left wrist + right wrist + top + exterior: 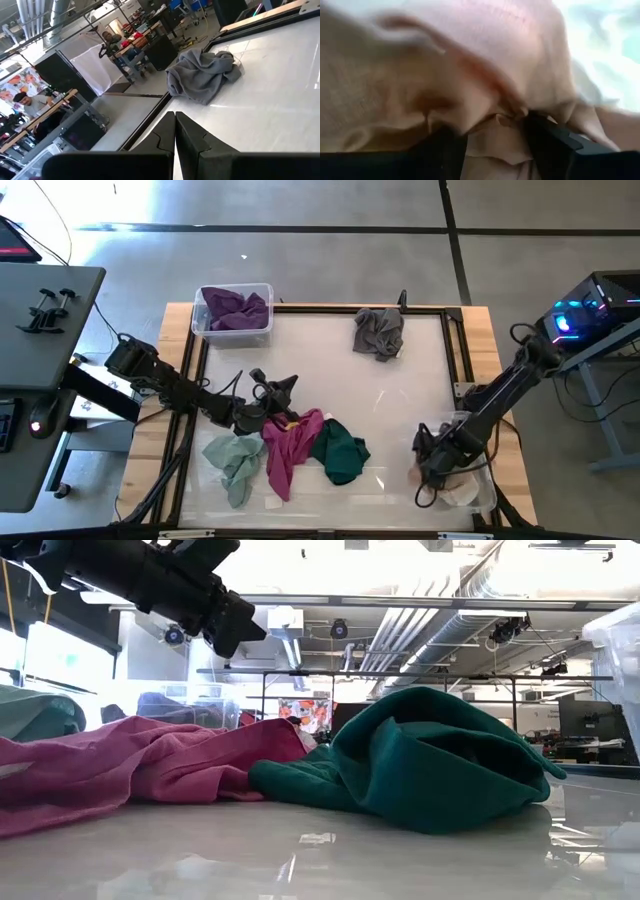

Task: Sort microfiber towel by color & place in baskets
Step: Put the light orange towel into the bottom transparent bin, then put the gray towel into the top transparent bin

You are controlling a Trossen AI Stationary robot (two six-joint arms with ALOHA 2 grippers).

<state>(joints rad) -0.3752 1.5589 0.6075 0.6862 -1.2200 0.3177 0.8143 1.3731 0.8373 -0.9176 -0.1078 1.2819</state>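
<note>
At the tabletop's near right corner I have the right gripper (pixel 438 463) down in the larger clear basket (pixel 487 492), its fingers part open in a peach towel (pixel 470 65). Along the near edge lie the mint towel (pixel 234 459), magenta towel (pixel 290 444) and dark green towel (pixel 339 451). My left gripper (pixel 283 391) hovers above them, fingers pressed together. At the far edge sits a grey towel (pixel 379 332); the far left corner's small basket (pixel 206 326) holds a purple towel (pixel 236 308).
</note>
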